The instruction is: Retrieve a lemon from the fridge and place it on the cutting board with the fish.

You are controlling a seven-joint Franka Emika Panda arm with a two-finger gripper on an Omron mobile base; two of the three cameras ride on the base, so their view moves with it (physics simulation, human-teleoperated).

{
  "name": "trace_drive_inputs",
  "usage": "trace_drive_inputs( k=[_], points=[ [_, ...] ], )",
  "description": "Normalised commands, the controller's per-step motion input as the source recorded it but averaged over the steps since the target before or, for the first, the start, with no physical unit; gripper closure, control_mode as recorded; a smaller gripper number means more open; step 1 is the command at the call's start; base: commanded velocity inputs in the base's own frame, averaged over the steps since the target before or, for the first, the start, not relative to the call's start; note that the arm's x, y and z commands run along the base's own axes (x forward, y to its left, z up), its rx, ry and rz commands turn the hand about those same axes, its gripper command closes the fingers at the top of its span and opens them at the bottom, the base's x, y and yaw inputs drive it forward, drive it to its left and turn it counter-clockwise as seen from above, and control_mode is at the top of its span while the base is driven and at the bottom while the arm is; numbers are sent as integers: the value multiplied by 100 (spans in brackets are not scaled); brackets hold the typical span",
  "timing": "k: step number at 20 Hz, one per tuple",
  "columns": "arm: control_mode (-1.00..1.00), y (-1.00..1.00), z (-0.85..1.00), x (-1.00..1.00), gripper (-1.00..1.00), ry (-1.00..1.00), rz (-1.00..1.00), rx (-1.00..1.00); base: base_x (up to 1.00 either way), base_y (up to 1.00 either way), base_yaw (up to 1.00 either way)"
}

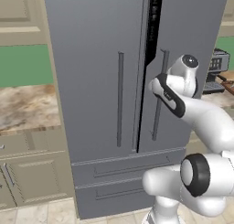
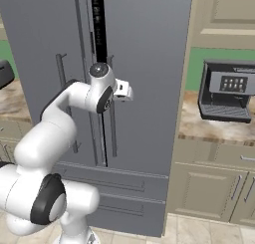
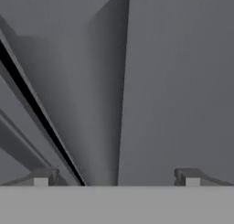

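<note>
The fridge (image 1: 91, 81) (image 2: 149, 63) is a tall dark grey double-door unit. Its right door stands slightly ajar, with a dark gap (image 1: 153, 26) (image 2: 98, 24) between the doors. My gripper (image 3: 116, 181) is open, its fingertips (image 3: 192, 178) set wide apart right in front of the door face (image 3: 183, 81). My hand (image 2: 123, 91) hovers at the upper part of the right door's bar handle (image 2: 113, 133) (image 1: 158, 113). The lemon is hidden inside the fridge. A reddish-brown corner of the cutting board (image 1: 228, 77) shows at the far right edge; the fish is out of view.
A coffee machine (image 2: 226, 91) (image 1: 217, 65) stands on the marbled counter (image 2: 199, 126) right of the fridge. Beige cabinets (image 2: 214, 183) sit below it. More counter (image 1: 27, 106) and drawers lie to the left. Two fridge drawers (image 1: 119, 177) run below the doors.
</note>
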Motion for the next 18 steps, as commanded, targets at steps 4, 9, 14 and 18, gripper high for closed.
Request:
trace_drive_inputs(
  k=[4, 9, 14, 18],
  points=[
    [-100, 0, 0, 4, -100, -23, 0, 0, 0, 0, 0],
    [-100, 0, 0, 36, -100, -1, 0, 0, 0, 0, 0],
    [-100, 0, 0, 39, -100, 0, 0, 0, 0, 0, 0],
    [-100, 0, 0, 27, 100, -4, 0, 0, 0, 0, 0]
  ],
)
